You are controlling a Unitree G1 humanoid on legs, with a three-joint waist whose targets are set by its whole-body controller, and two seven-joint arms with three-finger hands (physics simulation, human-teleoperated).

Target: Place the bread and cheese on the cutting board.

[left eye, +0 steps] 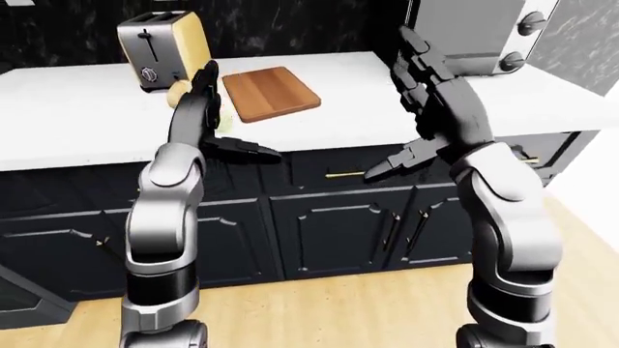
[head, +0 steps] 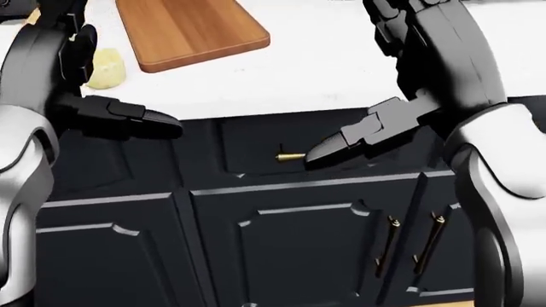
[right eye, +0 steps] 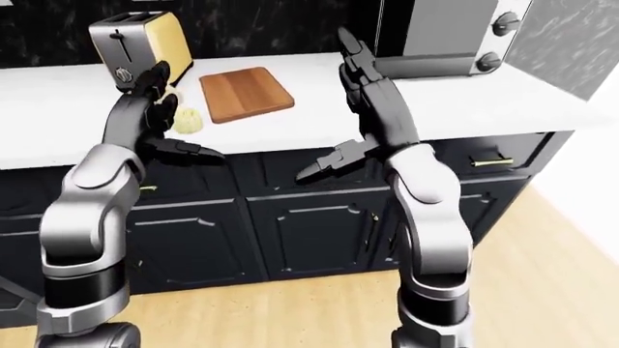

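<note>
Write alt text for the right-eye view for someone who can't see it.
A humanoid robot faces a white counter over dark cabinets, both arms raised with the left hand and right hand open and empty. An empty wooden cutting board lies on the counter, with a pale yellow cheese to its left beside a toaster.
</note>
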